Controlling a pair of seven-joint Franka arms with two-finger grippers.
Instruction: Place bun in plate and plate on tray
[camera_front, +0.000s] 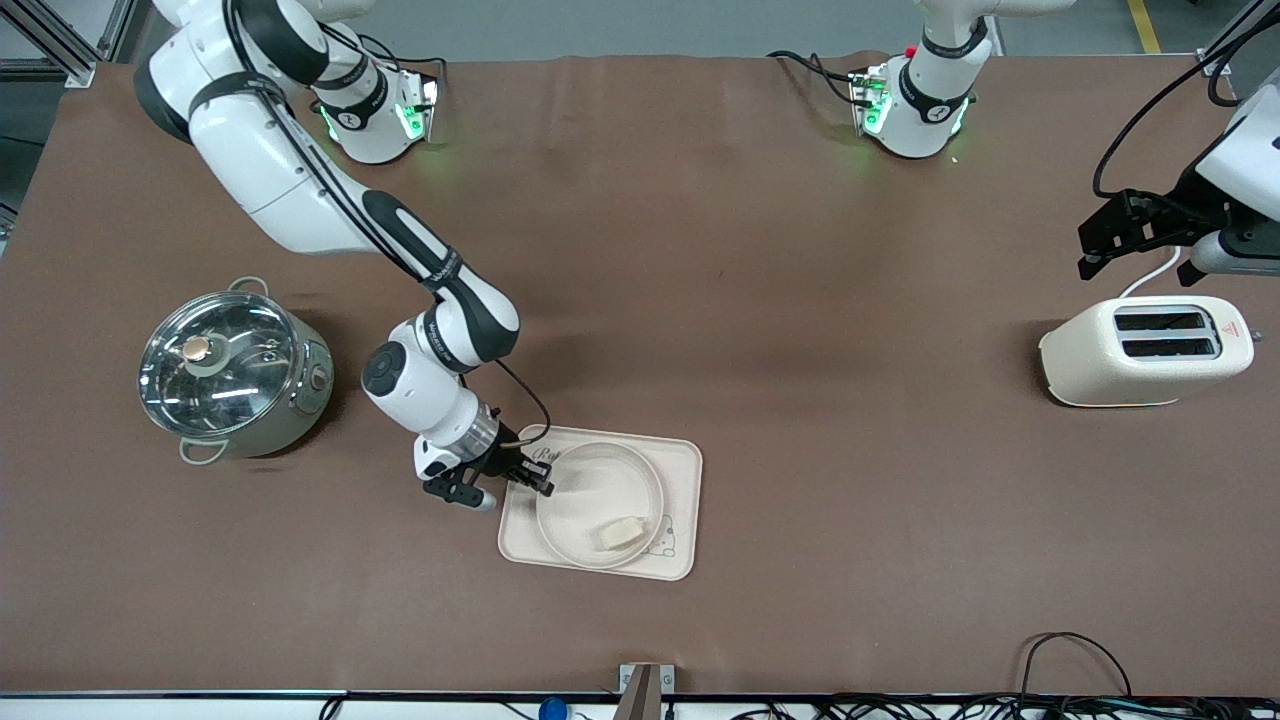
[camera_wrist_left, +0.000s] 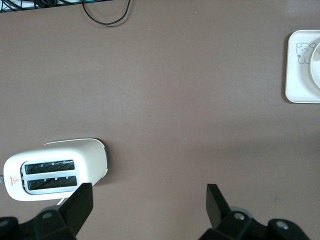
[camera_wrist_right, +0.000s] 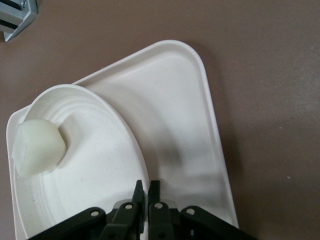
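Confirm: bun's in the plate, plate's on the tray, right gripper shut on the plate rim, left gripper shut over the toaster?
One error: the left gripper is open, as the left wrist view shows, up near the toaster. The rest holds: the bun lies in the plate, the plate sits on the tray, and the right gripper is shut on the plate's rim.

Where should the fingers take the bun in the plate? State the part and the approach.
Grip the bun across its rounded sides, coming straight down from above. It lies low in the plate, close to the raised rim on the side nearest the front camera, so a sideways approach would probably hit the rim. The plate sits on the tray.
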